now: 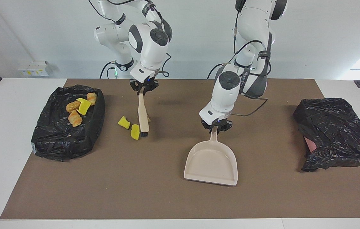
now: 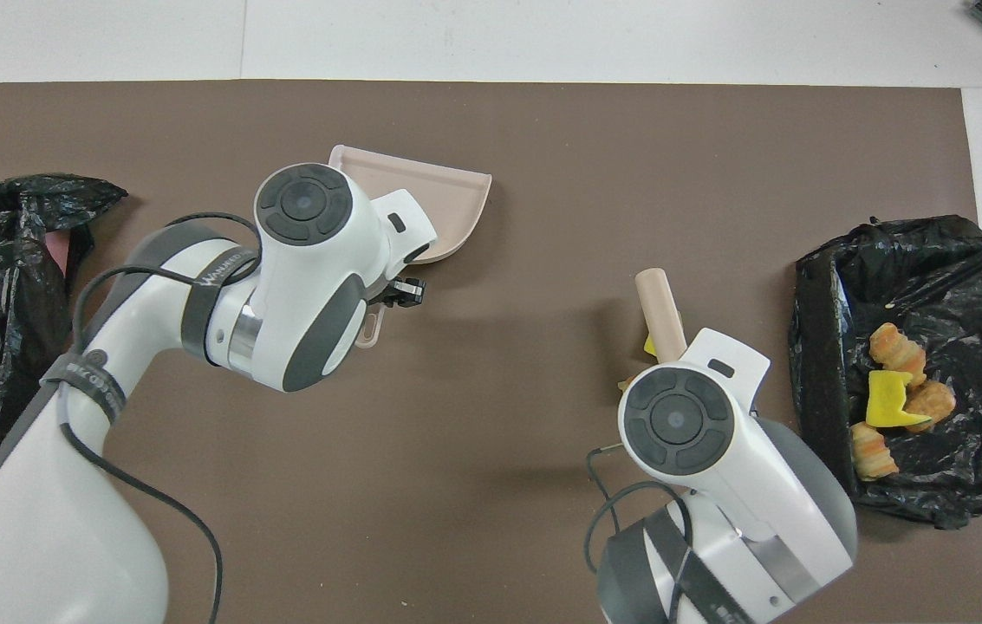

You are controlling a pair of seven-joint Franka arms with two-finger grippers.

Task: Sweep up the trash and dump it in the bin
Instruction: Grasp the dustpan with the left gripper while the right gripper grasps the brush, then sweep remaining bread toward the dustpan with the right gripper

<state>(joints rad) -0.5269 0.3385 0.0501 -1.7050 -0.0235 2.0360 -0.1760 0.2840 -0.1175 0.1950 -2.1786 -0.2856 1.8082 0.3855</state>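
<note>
The right gripper is closed tight on the top of a brush. The brush has a smooth tan handle and short black bristles. It is held out nearly level, pointing away from the robots, and the bristles are in the air above the brown mat, near a yellow sponge piece. The right arm bends down from high up, with its round white wrist above the gripper.

Three bits of trash lie loose on the mat by the brush. There are two yellow sponge chunks, the one near the bristles and another one a bit more toward the right arm's end. An orange bread piece peeks out next to the brush handle, mostly hidden.

The bin is a low box lined with a shiny, crinkly black bag, at the right arm's end of the table. In it lie three ridged orange bread pieces and one yellow sponge chunk.

The left gripper is closed tight on the thin handle of the dustpan. The dustpan is smooth, pale beige plastic, wide and flat with low walls. It sits farther from the robots than the brush, mouth pointing away from them. The left arm bends at its elbow and slants down to it.

A lumpy black bag sits at the left arm's end, with a bit of pink showing.
</note>
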